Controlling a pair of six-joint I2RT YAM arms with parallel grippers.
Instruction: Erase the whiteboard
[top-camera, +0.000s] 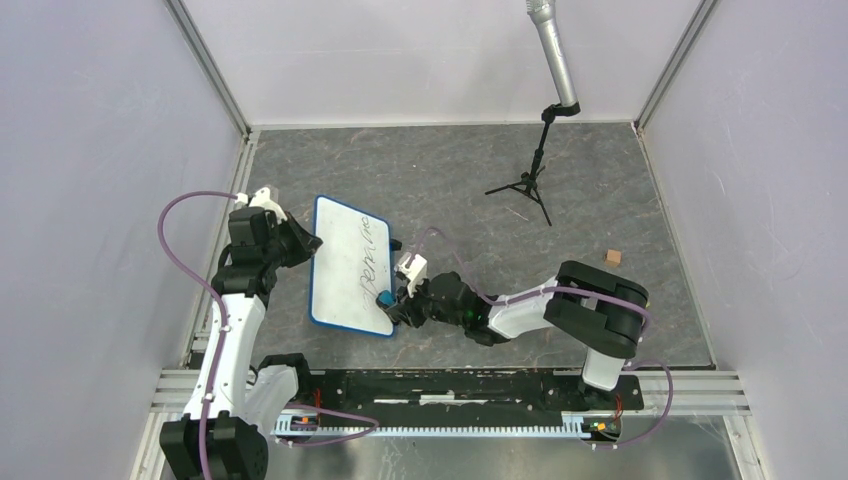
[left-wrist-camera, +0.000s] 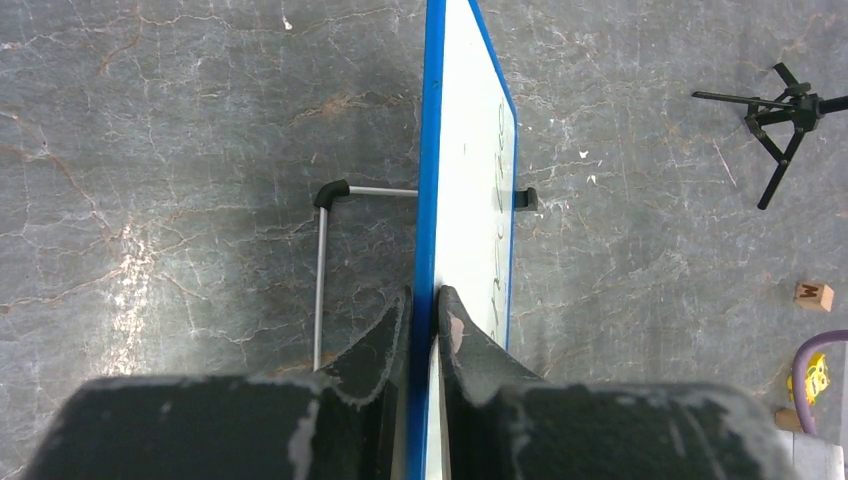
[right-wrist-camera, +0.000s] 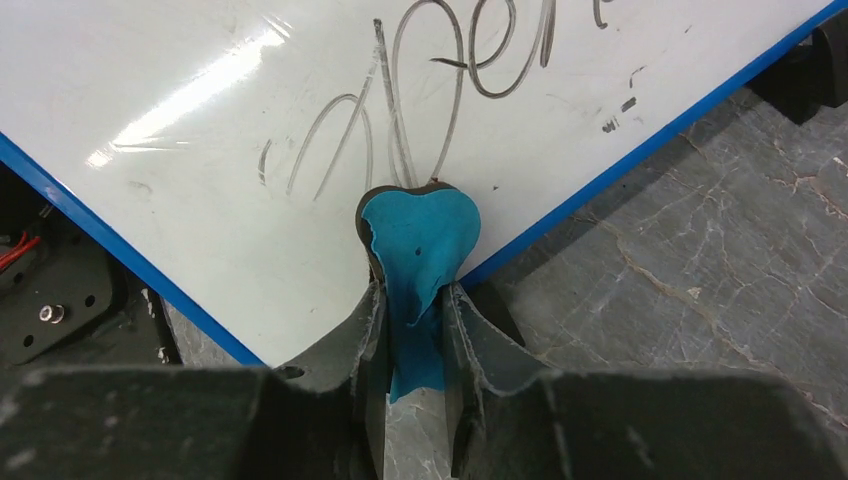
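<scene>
Your left gripper (left-wrist-camera: 424, 305) is closed tight on the blue rim of the whiteboard (top-camera: 345, 270), which stands left of centre on the grey marbled desk (top-camera: 600, 200), with black handwriting (right-wrist-camera: 450, 90) across its face. Your right gripper (right-wrist-camera: 415, 300) is squeezed shut around a small blue eraser (right-wrist-camera: 420, 235), and the eraser's rounded end lies against the board's face by its near right corner, at the end of the writing

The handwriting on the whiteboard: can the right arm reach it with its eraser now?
Probably yes. The right gripper holds the blue eraser on the whiteboard, just short of the handwriting, with nothing between them. The left gripper clamps the board's rim.
</scene>
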